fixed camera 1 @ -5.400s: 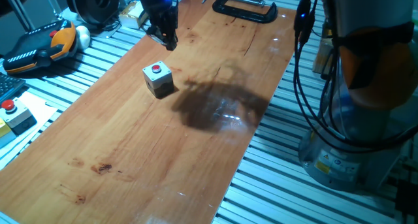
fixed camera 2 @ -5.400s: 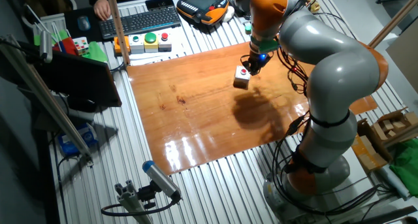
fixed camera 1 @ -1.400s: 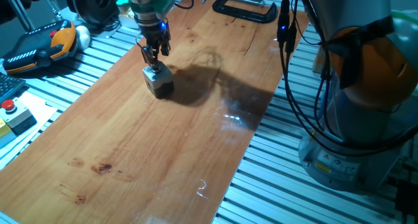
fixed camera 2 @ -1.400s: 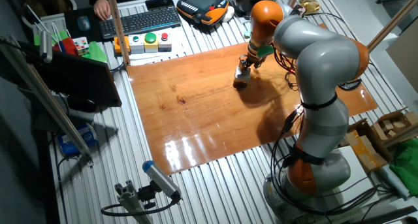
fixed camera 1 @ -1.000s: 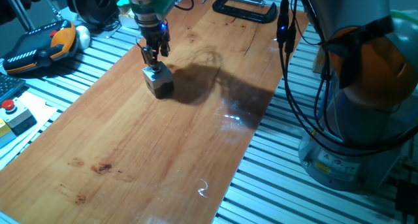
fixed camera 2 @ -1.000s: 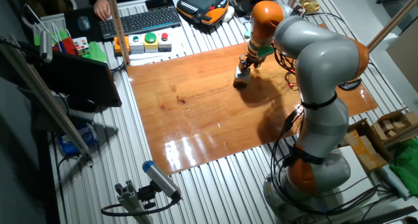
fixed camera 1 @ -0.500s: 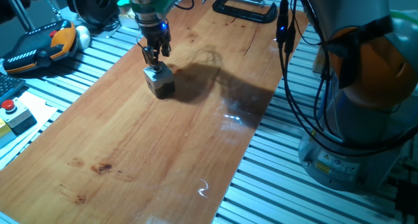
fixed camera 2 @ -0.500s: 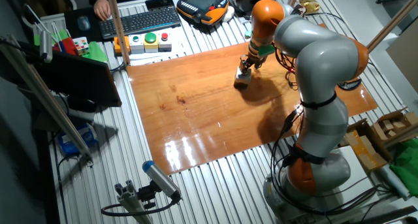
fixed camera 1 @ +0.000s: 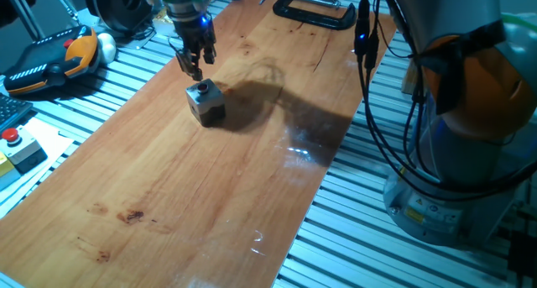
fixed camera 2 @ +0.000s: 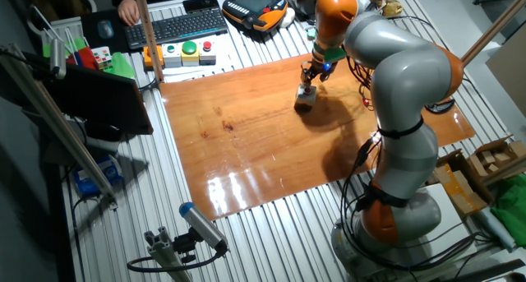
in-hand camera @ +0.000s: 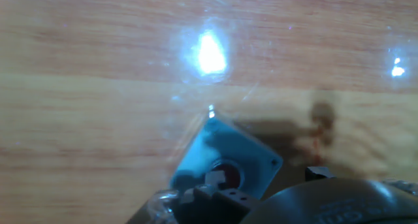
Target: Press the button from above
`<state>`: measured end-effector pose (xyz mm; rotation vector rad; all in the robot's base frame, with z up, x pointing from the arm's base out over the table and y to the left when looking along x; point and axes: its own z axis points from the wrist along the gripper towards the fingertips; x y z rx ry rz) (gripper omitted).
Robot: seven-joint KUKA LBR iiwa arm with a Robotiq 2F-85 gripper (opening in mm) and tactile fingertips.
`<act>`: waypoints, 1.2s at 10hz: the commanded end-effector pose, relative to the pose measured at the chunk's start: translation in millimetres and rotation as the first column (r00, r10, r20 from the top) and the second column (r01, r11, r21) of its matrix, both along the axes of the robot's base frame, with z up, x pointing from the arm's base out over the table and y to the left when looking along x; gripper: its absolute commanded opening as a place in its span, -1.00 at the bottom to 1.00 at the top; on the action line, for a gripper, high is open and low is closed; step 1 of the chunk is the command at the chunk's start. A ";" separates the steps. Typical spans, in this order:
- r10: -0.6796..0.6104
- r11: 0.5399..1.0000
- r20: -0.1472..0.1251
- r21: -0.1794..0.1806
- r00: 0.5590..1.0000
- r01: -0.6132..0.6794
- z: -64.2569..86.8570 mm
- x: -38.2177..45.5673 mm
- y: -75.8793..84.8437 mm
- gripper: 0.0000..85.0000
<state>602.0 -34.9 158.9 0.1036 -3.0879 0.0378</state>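
The button (fixed camera 1: 201, 88) sits on top of its small light-grey cube housing (fixed camera 1: 207, 105) on the wooden table (fixed camera 1: 168, 196). My gripper (fixed camera 1: 195, 67) hangs just above and slightly behind it, fingers pointing down, clear of the cube. From the other side, the gripper (fixed camera 2: 308, 75) is likewise a short way above the housing (fixed camera 2: 303, 99). The hand view looks straight down on the housing (in-hand camera: 225, 155), with the red button (in-hand camera: 226, 174) close to the dark fingertips (in-hand camera: 215, 194) at the bottom edge. One view shows the gap between the tips.
A black clamp (fixed camera 1: 315, 11) lies at the table's far end. A yellow-and-grey box with a red button (fixed camera 1: 15, 145) and an orange pendant (fixed camera 1: 59, 57) sit off the left edge. A keyboard (fixed camera 2: 185, 25) and a control box (fixed camera 2: 182, 53) lie beyond the board.
My gripper was down on the button's top half a second ago and has since risen a little. The cube has stayed in place.
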 end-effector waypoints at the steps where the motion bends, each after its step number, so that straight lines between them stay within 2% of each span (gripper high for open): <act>1: -0.004 1.000 0.001 -0.005 1.000 0.004 16.9 -4.3 4.8 0.36; 4: -0.021 1.000 -0.002 -0.013 1.000 0.021 43.3 -21.0 17.5 -0.04; 6: 0.001 1.000 -0.009 -0.012 1.000 -0.002 47.6 -29.1 28.6 -0.52; 7: 0.017 1.000 -0.027 0.014 0.999 -0.016 49.7 -33.1 31.6 -0.87; 8: 0.018 1.000 -0.033 0.020 0.999 -0.018 53.7 -39.1 34.4 -0.98; 9: 0.027 1.000 -0.034 -0.002 0.999 -0.027 58.0 -46.8 37.2 -0.98; 11: 0.028 0.999 -0.015 -0.032 0.999 -0.029 61.7 -57.9 42.6 -0.98; 12: 0.030 0.999 -0.016 -0.033 0.999 -0.030 63.2 -61.9 42.9 -0.98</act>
